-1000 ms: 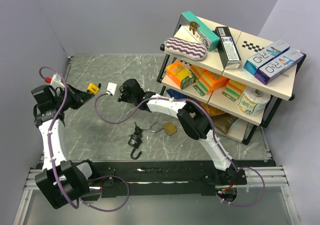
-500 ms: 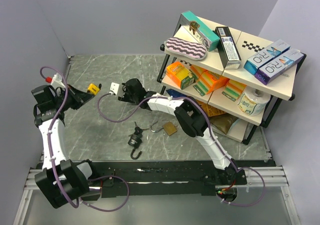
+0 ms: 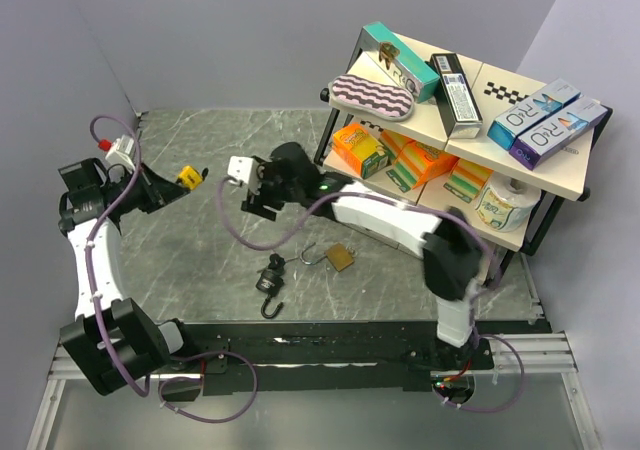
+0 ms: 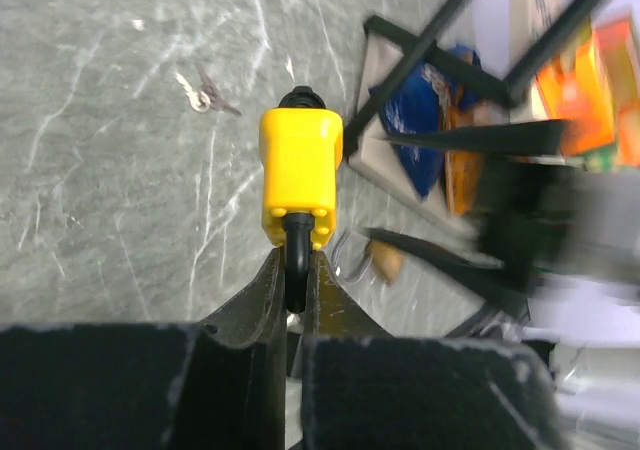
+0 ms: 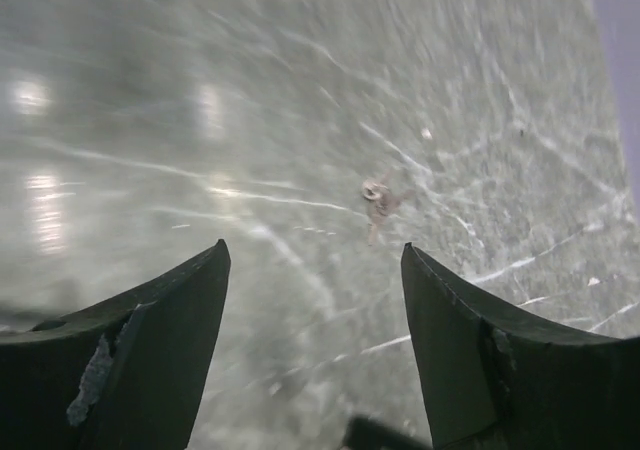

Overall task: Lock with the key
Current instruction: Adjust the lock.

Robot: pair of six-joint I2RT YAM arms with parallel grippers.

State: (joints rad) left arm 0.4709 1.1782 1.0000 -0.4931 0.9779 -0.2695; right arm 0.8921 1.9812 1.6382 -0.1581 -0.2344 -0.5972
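Your left fingers (image 4: pixel 258 308) are pinching the yellow padlock (image 4: pixel 300 170) by its black shackle at mid-frame. Your right fingers (image 5: pixel 150 360) are standing spread over the table (image 5: pixel 150 120), with the key (image 5: pixel 378 198) lying above the gap between them, nearer the finger at frame right. The key is showing only as a small blurred shape.

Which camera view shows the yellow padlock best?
The left wrist view: the yellow padlock sits in the middle, its black shackle pinched by the left gripper. The top external view shows it only as a small yellow spot at that gripper's tip. The right wrist view does not show it.
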